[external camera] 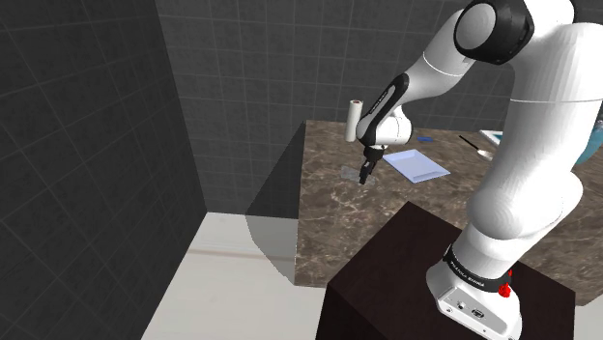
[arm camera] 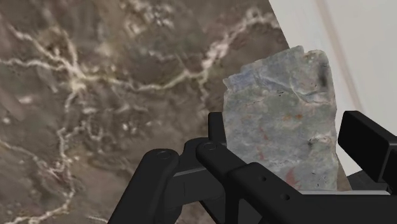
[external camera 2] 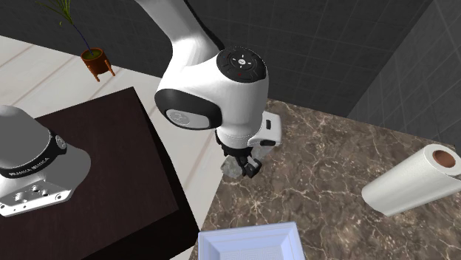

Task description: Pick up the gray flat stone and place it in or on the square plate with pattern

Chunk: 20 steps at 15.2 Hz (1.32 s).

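The gray flat stone (arm camera: 280,127) is held above the brown marble counter (arm camera: 95,95), close to its edge. My black gripper (arm camera: 289,133) is lowered over it with one finger on each side. One finger (arm camera: 215,130) is against the stone's edge. The other finger (arm camera: 369,146) is against the opposite edge, so the gripper is closed on the stone and the stone is clasped. In the shoulder view the gripper (external camera: 364,174) points down at the stone (external camera: 349,174), just to the left of the pale blue square plate (external camera: 416,164). The second exterior view shows the gripper (external camera 2: 244,166), the stone (external camera 2: 230,169) and the plate (external camera 2: 251,242).
A paper towel roll (external camera: 355,119) stands behind the stone, and also appears as a roll (external camera 2: 410,181) in the second exterior view. The counter edge (external camera: 298,208) drops to a pale floor. Small items lie at the counter's far side (external camera: 478,145). A potted plant (external camera 2: 96,59) stands on the floor.
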Each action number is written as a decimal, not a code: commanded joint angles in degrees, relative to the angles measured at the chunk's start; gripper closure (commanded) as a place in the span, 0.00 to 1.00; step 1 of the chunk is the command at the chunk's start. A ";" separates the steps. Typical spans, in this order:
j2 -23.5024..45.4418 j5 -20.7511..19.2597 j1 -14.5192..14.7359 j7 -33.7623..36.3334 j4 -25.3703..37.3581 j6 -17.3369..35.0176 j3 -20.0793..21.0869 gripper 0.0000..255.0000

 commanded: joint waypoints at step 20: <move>-10.17 -5.01 1.39 3.99 -0.46 -9.48 -2.31 1.00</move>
